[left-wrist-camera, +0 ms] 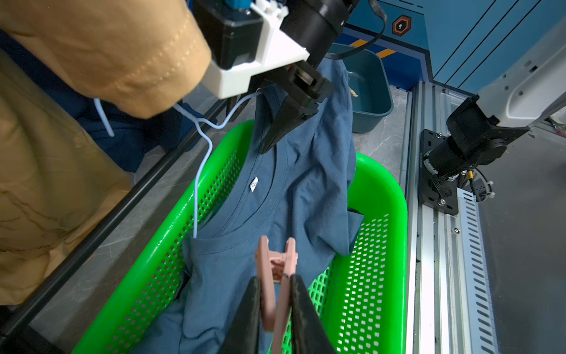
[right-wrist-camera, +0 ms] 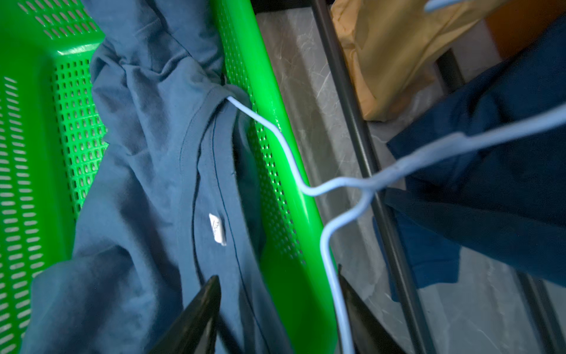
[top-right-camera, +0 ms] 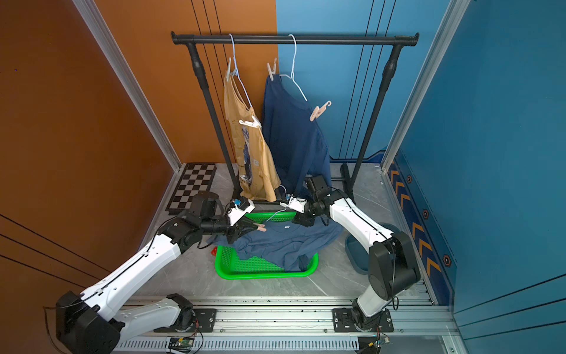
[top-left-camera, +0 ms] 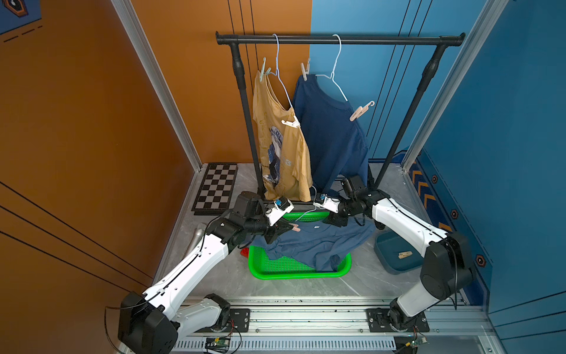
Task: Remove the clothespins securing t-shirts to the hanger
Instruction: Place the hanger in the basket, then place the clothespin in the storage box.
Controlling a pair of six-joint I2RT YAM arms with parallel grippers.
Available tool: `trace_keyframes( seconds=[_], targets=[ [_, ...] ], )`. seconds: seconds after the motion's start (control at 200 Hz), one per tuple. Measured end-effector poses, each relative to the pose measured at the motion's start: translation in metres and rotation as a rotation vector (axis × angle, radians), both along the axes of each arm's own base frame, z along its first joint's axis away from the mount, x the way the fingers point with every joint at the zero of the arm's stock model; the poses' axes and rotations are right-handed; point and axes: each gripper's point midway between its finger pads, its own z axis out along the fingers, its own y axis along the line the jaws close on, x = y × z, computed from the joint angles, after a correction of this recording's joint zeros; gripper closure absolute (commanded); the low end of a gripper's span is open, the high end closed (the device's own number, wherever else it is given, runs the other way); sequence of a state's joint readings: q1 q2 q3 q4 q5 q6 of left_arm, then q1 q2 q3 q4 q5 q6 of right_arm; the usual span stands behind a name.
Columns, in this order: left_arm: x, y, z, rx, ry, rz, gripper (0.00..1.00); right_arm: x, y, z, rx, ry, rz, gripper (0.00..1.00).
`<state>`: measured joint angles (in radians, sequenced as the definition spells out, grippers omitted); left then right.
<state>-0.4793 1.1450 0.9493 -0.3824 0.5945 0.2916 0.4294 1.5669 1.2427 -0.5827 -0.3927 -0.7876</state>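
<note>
In both top views, four clothespins (top-left-camera: 361, 111) at upper centre clip the mustard t-shirt (top-left-camera: 281, 147) and navy t-shirt (top-left-camera: 330, 138) to hangers (top-left-camera: 340, 90); they look light, stiff and springy, best pinched at the handle ends. In the left wrist view, bottom centre, the left gripper (left-wrist-camera: 275, 280) is clamped on a pink clothespin (left-wrist-camera: 277, 263) over the slate-blue t-shirt (left-wrist-camera: 306, 171), its white neck tag (left-wrist-camera: 253, 184) unreadable, in the green basket (left-wrist-camera: 386, 180). In the right wrist view, the right gripper (right-wrist-camera: 277, 274) gapes at the bottom edge, gripping nothing, a hanger wire (right-wrist-camera: 329, 245) between its jaws.
</note>
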Motion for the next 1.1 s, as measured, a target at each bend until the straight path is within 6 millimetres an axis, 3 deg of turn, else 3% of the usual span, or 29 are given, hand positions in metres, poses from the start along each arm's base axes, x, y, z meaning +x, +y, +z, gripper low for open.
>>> trace_keyframes(
  seconds=[0.2, 0.355, 0.686, 0.826, 1.096],
  targets=[
    [0.002, -0.004, 0.004, -0.026, 0.024, 0.034, 0.83, -0.008, -0.012, 0.033, 0.029, -0.165, -0.036, 0.24],
    [0.004, -0.005, 0.007, -0.048, 0.069, 0.08, 0.83, -0.023, -0.007, 0.042, 0.041, -0.291, -0.026, 0.21],
    [0.016, -0.005, 0.016, -0.12, 0.146, 0.2, 0.81, -0.067, 0.059, 0.074, 0.226, -0.544, 0.082, 0.2],
    [0.019, -0.005, 0.02, -0.15, 0.175, 0.231, 0.81, -0.076, 0.083, 0.093, 0.305, -0.603, 0.109, 0.21],
    [0.026, -0.009, 0.035, -0.225, 0.174, 0.259, 0.81, -0.07, 0.099, 0.083, 0.324, -0.589, 0.098, 0.33]
  ],
)
